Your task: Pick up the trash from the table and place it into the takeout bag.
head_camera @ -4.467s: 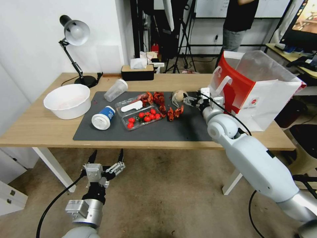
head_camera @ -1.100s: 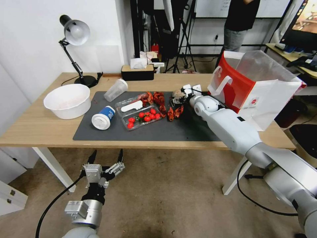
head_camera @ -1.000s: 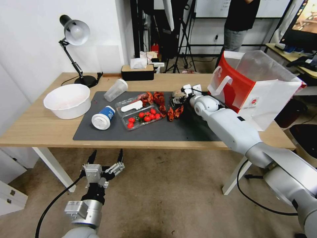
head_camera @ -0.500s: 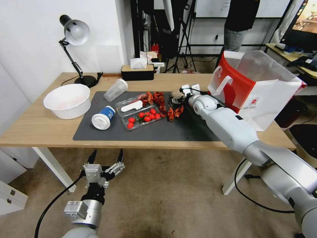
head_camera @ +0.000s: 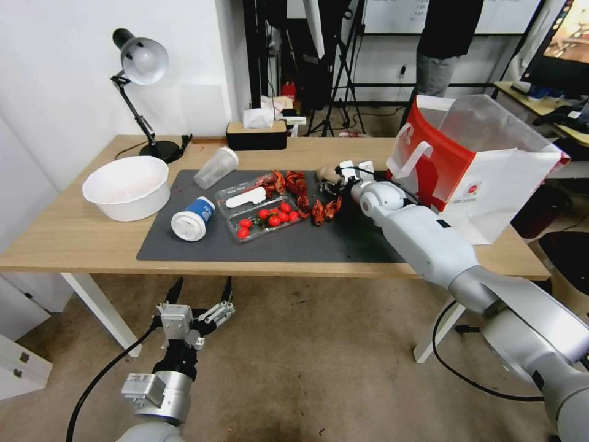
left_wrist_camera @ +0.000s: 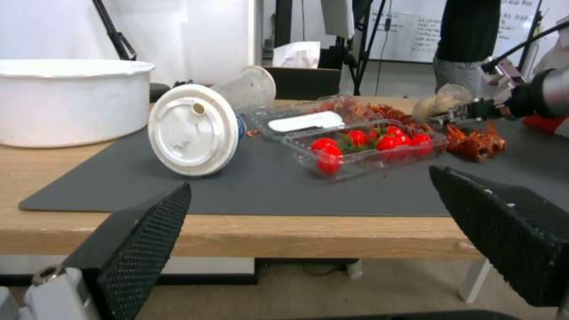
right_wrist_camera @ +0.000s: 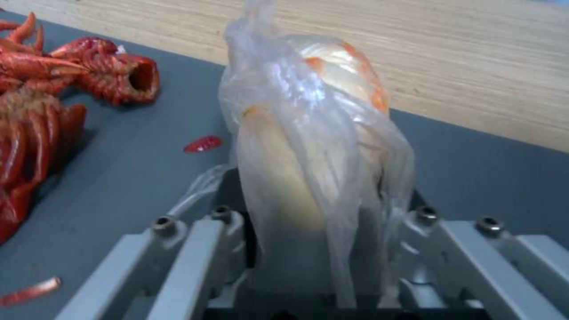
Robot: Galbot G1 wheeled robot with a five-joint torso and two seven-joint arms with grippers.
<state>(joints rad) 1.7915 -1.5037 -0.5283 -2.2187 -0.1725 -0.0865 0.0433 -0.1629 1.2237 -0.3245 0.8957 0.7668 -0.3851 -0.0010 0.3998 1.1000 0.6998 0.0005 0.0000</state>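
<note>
My right gripper [head_camera: 334, 180] is closing on a crumpled clear plastic wrapper [head_camera: 328, 174] on the far part of the dark grey mat [head_camera: 294, 245] on the table [head_camera: 67, 236]. In the right wrist view the wrapper [right_wrist_camera: 308, 129] stands up between the gripper [right_wrist_camera: 314, 213] fingers, orange-stained, with red crayfish shells [right_wrist_camera: 35, 111] beside it. The red and white takeout bag [head_camera: 472, 166] stands open at the table's right end, close to the right of the gripper. Other trash lies on the mat: crayfish shells [head_camera: 314, 207], a tipped blue-white paper cup [head_camera: 191, 219] and a clear cup [head_camera: 215, 167]. My left gripper [head_camera: 199, 298] hangs open in front of the table's front edge.
A clear clamshell with cherry tomatoes [head_camera: 265, 216] lies mid-mat. A white bowl [head_camera: 126, 187], a desk lamp [head_camera: 141, 61] and a tissue box [head_camera: 256, 134] stand at the table's left and back. In the left wrist view the paper cup [left_wrist_camera: 193, 131] and clamshell [left_wrist_camera: 367, 144] lie ahead.
My right gripper, open and short of the wrapper 4.5 s ago, has come down to the mat and is closing on it. The left arm is unmoved.
</note>
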